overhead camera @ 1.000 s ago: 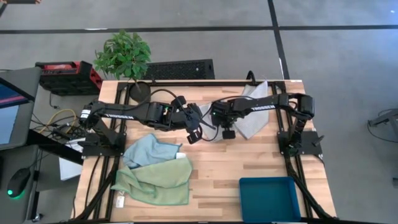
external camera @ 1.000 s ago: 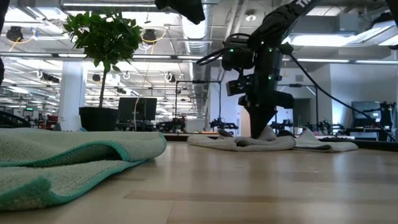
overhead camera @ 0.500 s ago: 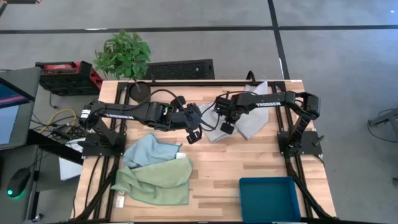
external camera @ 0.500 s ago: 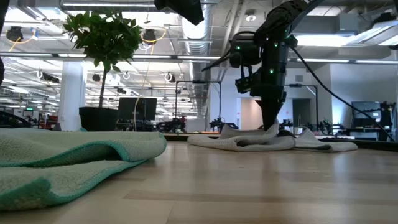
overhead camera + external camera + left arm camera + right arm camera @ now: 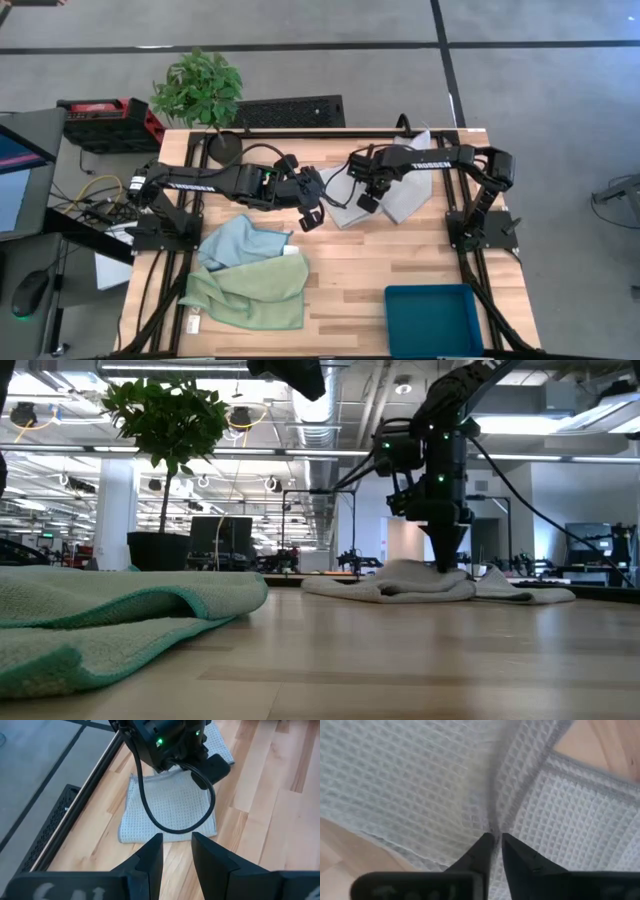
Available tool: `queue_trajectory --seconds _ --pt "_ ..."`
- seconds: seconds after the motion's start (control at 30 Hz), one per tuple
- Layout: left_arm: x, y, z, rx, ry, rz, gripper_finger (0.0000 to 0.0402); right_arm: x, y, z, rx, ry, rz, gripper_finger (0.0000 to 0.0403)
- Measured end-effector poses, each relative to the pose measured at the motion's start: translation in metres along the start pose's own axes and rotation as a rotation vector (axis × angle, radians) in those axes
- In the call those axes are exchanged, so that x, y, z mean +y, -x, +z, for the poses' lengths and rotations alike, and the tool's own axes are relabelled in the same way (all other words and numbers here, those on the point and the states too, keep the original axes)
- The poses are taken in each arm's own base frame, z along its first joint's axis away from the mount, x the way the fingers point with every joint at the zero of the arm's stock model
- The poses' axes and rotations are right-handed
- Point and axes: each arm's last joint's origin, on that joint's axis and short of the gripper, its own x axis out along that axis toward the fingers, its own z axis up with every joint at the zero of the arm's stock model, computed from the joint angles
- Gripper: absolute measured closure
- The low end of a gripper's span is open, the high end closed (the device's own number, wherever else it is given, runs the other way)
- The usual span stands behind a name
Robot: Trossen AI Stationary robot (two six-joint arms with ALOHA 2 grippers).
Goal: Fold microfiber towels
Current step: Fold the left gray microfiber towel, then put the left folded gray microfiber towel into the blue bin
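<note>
The only writing that can be read is the white lettering "TROSSEN" along the forearm of each arm in the high view.

Going left to right in the high view: the pale green towel (image 5: 250,292) lies rumpled near the front left of the table (image 5: 350,265), and the light blue towel (image 5: 238,240) lies crumpled just behind it, touching and partly under its edge. In the low view the green towel fills the near left, cut off by the picture's edge. The left gripper (image 5: 313,208) hovers above bare wood near the table's middle, just beside the grey towels; in the left wrist view its fingers (image 5: 151,860) stand a little apart with nothing between them, and the near grey towel (image 5: 167,812) lies ahead of them, partly hidden by the other arm's wrist and cable.

Right of that, the right gripper (image 5: 366,200) is down on the light grey towels (image 5: 395,190) – two cloths overlapping, the rear one's corner reaching the back edge. The right wrist view shows its fingertips nearly closed, pinching a raised ridge of grey waffle cloth (image 5: 492,815) – which of the two cloths cannot be told. The dark teal bin (image 5: 432,318) sits at the front right, well apart.
</note>
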Motion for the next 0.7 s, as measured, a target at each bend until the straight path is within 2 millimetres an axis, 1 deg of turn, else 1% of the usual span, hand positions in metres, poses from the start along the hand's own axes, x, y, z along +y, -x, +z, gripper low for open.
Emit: queue_trajectory --seconds 0.2,0.3,0.37,0.43,0.6,0.7 --pt "0.0 0.0 0.0 0.002 -0.007 0.001 0.0306 -0.001 0.0 -0.005 0.047 0.006 -0.007 0.0281" --pt "0.0 0.0 -0.001 0.007 -0.011 0.002 0.0306 0.0 0.001 -0.008 0.085 0.08 0.034 0.0266" --pt "0.0 0.0 -0.001 0.013 -0.014 0.004 0.0306 0.002 0.002 -0.012 0.112 0.188 0.083 0.0259" --pt "0.001 0.0 -0.002 0.02 -0.018 0.006 0.0306 0.007 0.01 -0.016 0.104 0.306 0.124 0.0256" --pt "0.0 0.0 -0.004 0.037 -0.025 0.008 0.0306 0.024 0.037 -0.026 -0.013 0.584 0.145 0.0256" --pt "0.0 0.001 -0.005 0.04 -0.03 0.008 0.0306 0.033 0.048 -0.032 -0.067 0.727 0.145 0.026"
